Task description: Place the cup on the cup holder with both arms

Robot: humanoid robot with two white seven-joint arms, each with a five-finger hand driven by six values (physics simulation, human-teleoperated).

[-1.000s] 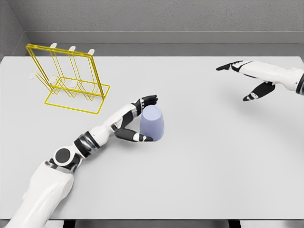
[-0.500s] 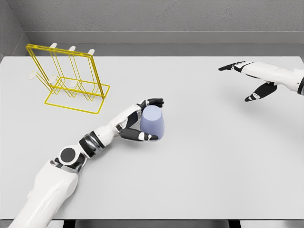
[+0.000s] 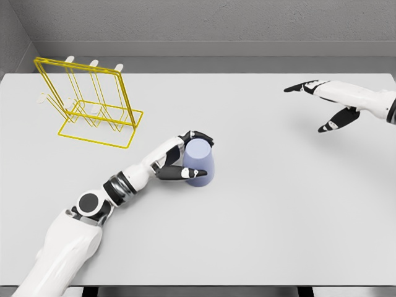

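Note:
A lavender cup [image 3: 200, 162] stands upside down near the middle of the white table [image 3: 266, 204]. My left hand [image 3: 185, 156] is wrapped around the cup's left side, with fingers around its far side and thumb low at the front. The yellow wire cup holder [image 3: 88, 102] stands at the back left, with white pegs along its top, well apart from the cup. My right hand [image 3: 323, 105] hovers at the far right with fingers spread and nothing in it.
A grey wall runs behind the table's far edge. The table's front edge lies close to the bottom of the view.
My left hand's fingers have closed in around the cup, and the cup has shifted slightly. The right hand has barely moved.

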